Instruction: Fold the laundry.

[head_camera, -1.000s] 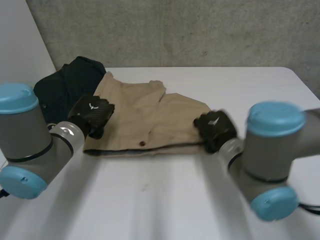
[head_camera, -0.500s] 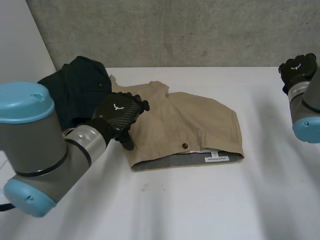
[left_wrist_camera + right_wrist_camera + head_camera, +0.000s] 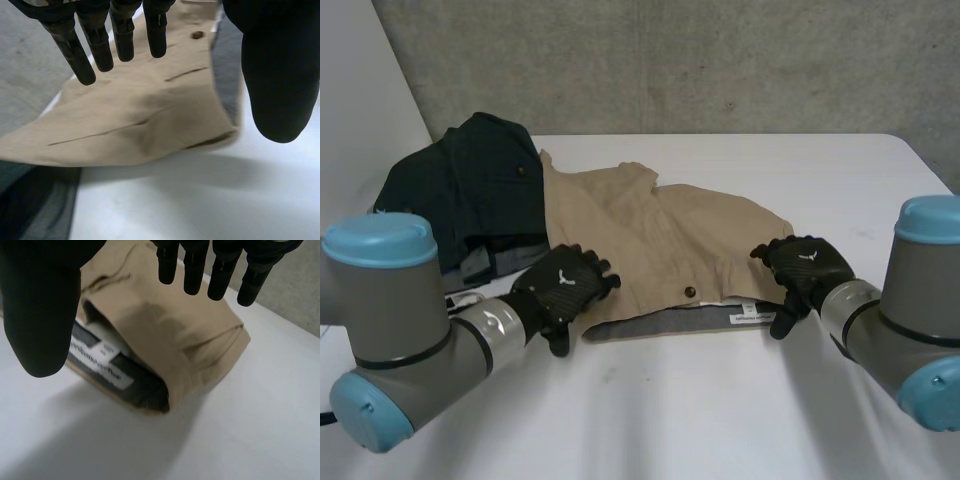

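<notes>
Hovering wide and empty, left hand (image 3: pixel 565 288) and right hand (image 3: pixel 807 265) are flanking the tan shorts (image 3: pixel 660 235), seemingly folded once, mid-frame. Dark garment (image 3: pixel 470 190), upper left, is lying unfolded.

A: What lies on the white worktop (image 3: pixel 700 410)?
B: A folded tan garment (image 3: pixel 665 235), its waistband toward the near edge. A crumpled dark garment (image 3: pixel 470 190) touches its left side.

the print on the white label (image 3: pixel 100 365) in the tan shorts (image 3: pixel 660 235) is too small to read; the dark garment (image 3: pixel 470 190) lies partly under them.
</notes>
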Motion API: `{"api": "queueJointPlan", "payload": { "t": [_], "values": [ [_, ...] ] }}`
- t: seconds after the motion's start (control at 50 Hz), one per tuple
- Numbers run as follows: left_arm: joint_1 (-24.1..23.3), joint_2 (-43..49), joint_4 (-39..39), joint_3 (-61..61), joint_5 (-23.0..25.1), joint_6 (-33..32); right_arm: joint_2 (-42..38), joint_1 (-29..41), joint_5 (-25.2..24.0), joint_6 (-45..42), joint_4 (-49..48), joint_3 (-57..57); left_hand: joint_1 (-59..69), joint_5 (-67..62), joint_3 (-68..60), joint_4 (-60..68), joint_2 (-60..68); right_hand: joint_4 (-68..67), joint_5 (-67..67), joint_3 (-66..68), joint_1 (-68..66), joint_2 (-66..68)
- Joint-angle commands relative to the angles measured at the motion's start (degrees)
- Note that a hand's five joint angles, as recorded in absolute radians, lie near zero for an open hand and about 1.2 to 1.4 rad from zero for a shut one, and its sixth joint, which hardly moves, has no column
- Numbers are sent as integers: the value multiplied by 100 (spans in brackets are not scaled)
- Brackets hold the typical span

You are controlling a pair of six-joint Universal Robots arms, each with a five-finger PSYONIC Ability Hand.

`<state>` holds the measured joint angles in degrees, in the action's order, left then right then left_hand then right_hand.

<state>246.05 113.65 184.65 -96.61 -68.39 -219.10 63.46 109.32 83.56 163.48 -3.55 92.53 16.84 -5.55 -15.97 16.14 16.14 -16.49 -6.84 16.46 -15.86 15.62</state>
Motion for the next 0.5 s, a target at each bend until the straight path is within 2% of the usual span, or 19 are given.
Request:
{"api": "queueJointPlan", "payload": {
  "t": [0.02, 0.08, 0.14, 0.22, 0.3, 0.32, 0.42, 0.48, 0.5],
  "values": [
    [5, 280, 150, 71, 28, -212, -430, -16, 379, -237, -576, -59, 279, -408, -366, 348, 348, -988, -953, 991, -1051, 1075],
    [-21, 386, 246, 177, 28, -238, -527, -16, 459, -387, -700, -77, 597, -726, -684, 667, 667, -1762, -1727, 1765, -1825, 1849],
    [-13, 614, 466, 282, -7, -247, -563, -16, 529, -615, -849, -42, 1473, -1601, -1559, 1542, 1542, -3207, -3172, 3210, -3270, 3294],
    [-57, 860, 747, 406, -288, -256, -519, -60, 591, -686, -1174, 37, 2784, -2912, -2871, 2853, 2853, -6248, -6213, 6251, -6311, 6335],
    [-188, 966, 853, 537, -543, -352, -466, -77, 679, -712, -1315, 64, 5253, -5382, -5340, 5322, 5322, -6351, -6316, 6354, -6414, 6438],
    [-232, 1009, 853, 581, -570, -379, -457, -69, 705, -712, -1289, 3, 6306, -6435, -6393, 6375, 6375, -6351, -6316, 6354, -6414, 6438],
    [-452, 1019, 827, 739, -588, -309, -413, -95, 714, -896, -1298, -279, 6316, -6445, -6403, 6386, 6386, -6351, -6316, 6354, -6414, 6438],
    [-698, 966, 836, 845, -605, -239, -492, -104, 714, -1186, -1298, -761, 6316, -6445, -6403, 6386, 6386, -6351, -6316, 6354, -6414, 6438],
    [-959, 905, 836, 950, -649, -3, -518, -121, 723, -1352, -1324, -1076, 6316, -6445, -6403, 6386, 6386, -6351, -6316, 6354, -6414, 6438]
  ]
}}
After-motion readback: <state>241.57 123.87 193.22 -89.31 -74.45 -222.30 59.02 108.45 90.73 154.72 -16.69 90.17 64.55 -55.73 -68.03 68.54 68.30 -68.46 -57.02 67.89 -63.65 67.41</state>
